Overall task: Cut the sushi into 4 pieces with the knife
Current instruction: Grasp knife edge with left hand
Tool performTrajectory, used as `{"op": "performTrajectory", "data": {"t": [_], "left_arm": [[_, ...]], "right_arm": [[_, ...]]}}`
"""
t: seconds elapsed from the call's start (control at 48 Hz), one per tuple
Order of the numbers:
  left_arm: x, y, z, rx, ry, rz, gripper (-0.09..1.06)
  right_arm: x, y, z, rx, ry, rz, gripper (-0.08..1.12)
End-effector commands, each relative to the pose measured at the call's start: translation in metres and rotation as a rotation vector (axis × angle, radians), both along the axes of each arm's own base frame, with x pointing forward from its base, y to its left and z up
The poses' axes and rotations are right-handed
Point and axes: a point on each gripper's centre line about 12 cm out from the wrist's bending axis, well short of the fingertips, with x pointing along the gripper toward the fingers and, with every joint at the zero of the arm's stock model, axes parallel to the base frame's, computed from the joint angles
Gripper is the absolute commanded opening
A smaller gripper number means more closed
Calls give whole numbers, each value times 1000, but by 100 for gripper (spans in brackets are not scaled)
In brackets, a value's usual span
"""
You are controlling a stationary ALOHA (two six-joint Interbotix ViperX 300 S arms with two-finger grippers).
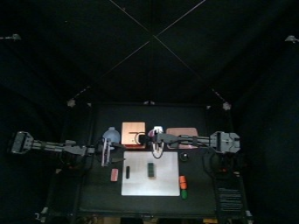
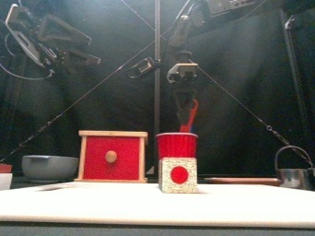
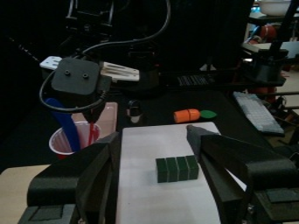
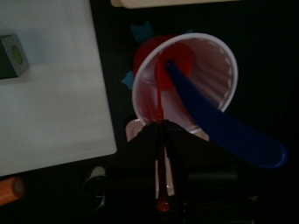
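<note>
The dark green sushi roll [image 3: 177,168] lies whole on the white cutting board [image 3: 140,188], and its end with a red centre [image 2: 179,175] faces the front. Just behind it stands the red cup [image 2: 176,145] with the blue knife [image 4: 222,118] inside. My right gripper [image 2: 185,81] hangs straight above the cup, shut on the red knife [image 2: 190,115], whose blade points down toward the rim. The left gripper [image 3: 158,144] is open and empty, held above the board's left side with the sushi [image 1: 151,170] ahead of it.
The wooden box with a red drawer front [image 2: 112,157] stands left of the cup, and a blue-grey bowl [image 2: 50,167] is farther left. A small metal pot [image 2: 293,171] is at the right. The pink tray [image 1: 181,133] lies behind. Orange and green toys [image 3: 187,115] lie right of the board.
</note>
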Motion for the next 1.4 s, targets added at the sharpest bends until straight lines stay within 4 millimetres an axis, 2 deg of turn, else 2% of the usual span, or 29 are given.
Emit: {"op": "performTrajectory", "data": {"t": [0.021, 0.062, 0.146, 0.312, 0.438, 0.521, 0.688, 0.875, 1.021, 1.188, 1.292, 1.396], "left_arm": [[2, 2, 4, 6, -15, 6, 94], [1, 1, 3, 9, -14, 2, 94], [1, 2, 2, 15, -10, 3, 95], [-1, 3, 4, 15, -27, 7, 95], [-2, 4, 9, 15, -62, 14, 95], [-3, 6, 13, 14, -93, 20, 95], [-8, 7, 15, 12, -159, 24, 95], [-9, 6, 16, 15, -183, 19, 95], [-9, 4, 16, 4, -182, 13, 95], [-3, 0, 12, 0, -158, -6, 95], [11, -2, 14, -1, -139, -16, 95], [27, -5, 11, 0, -109, -30, 95]], "right_arm": [[2, -2, 29, -15, -38, 13, 22], [3, -3, 37, -17, -45, 12, 22], [4, 0, 68, -28, -100, 9, 22], [-8, 4, 128, -65, -192, 0, 22], [-25, 25, 175, -105, -309, 31, 22], [-38, 39, 190, -115, -364, 53, 22], [-55, 73, 187, -110, -495, 94, 21], [-74, 84, 176, -92, -705, 118, 21], [-85, 92, 148, -50, -862, 176, 22], [-90, 107, 102, 88, -1083, 220, 22], [-92, 108, 84, 123, -1186, 237, 22], [-94, 100, 71, 131, -1225, 218, 22]]}}
